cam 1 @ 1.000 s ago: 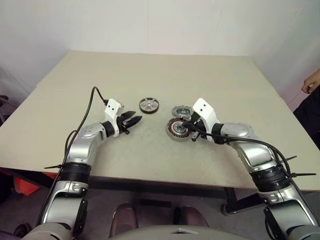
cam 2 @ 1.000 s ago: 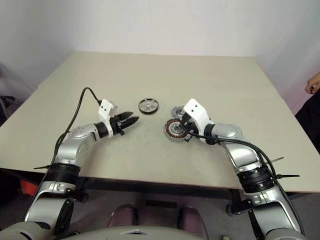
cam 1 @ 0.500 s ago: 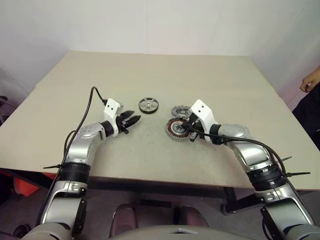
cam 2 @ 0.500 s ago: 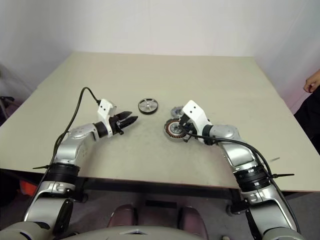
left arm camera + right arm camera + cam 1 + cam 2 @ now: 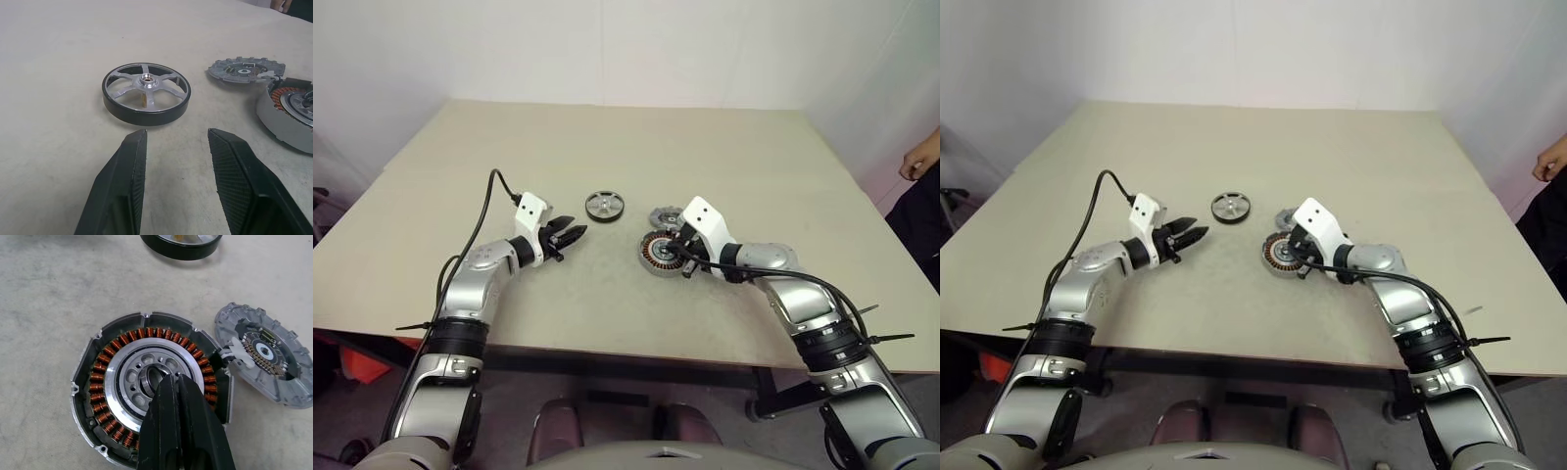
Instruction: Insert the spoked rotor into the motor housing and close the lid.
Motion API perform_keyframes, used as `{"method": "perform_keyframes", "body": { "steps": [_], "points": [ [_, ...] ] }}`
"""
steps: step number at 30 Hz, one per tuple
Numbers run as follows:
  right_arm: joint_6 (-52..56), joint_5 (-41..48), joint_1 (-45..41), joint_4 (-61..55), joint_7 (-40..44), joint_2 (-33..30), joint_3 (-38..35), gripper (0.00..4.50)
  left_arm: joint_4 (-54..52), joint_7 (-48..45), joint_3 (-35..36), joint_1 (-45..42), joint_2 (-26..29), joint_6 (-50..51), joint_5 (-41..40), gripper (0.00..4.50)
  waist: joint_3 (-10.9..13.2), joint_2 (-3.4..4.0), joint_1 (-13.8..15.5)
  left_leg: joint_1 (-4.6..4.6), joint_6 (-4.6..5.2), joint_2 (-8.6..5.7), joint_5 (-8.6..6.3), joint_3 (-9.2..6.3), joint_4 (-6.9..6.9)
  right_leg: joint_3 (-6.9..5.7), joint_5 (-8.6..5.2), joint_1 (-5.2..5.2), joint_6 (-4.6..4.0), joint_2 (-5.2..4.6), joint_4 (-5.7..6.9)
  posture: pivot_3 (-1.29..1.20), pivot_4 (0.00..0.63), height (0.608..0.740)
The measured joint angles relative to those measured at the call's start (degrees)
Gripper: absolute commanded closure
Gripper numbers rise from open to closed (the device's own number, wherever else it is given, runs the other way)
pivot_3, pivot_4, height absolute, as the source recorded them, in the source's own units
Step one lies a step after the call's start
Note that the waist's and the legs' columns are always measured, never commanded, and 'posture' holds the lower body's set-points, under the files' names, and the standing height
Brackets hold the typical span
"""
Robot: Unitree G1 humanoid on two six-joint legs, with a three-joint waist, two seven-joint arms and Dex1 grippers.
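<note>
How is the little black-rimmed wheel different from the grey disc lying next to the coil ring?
The spoked rotor has a black rim and open silver spokes; the lid is dull grey with a notched edge. The rotor stands thicker, the lid flatter. The rotor lies alone; the lid sits close beside the motor housing. Both are round and lie flat on the table.

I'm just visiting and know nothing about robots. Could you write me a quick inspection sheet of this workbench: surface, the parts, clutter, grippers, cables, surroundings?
Surface: beige table, lightly speckled.
Job's things: spoked rotor lies flat, apart from the others; motor housing sits open, copper coils showing; lid lies beside it, inner side up.
Clutter: nothing seen.
Grippers: left gripper open, aimed at the rotor, not touching it; right gripper shut, tips over the housing's centre.
Cables: black cable loops along the left arm; another black cable runs along the right arm.
Surroundings: white wall; a person's hand at the right edge.
</note>
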Motion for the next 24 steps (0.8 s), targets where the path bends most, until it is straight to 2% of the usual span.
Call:
{"method": "perform_keyframes", "body": {
  "steps": [6,15,24],
  "points": [
    [1.30,0.25,-0.97,-4.45,0.56,0.06,-0.02,4.38,0.09,-0.04,-0.11,0.00,-0.04,-0.11,0.00,2.40,0.00,0.00,0.01,0.01,0.00,0.00,0.00,0.00,0.00,0.00,0.00,0.01,0.00,0.00,0.01,0.00,0.000,0.740],
    [0.43,-0.07,0.07,1.10,0.00,1.69,-0.07,4.38,0.12,-0.03,-0.11,0.01,-0.01,-0.17,0.00,2.40,0.00,0.00,0.03,-0.02,0.00,0.00,0.00,0.00,0.02,-0.01,0.00,0.00,0.00,0.00,0.00,0.00,0.000,0.740],
    [0.09,-0.11,1.46,-0.37,-0.42,1.68,-0.10,4.38,1.24,-0.01,-0.09,0.00,0.36,-0.73,0.05,2.40,-0.01,0.00,0.00,0.08,0.00,0.00,0.00,0.00,0.02,0.00,0.00,0.07,0.00,0.00,0.02,0.00,0.000,0.740]
  ]
}}
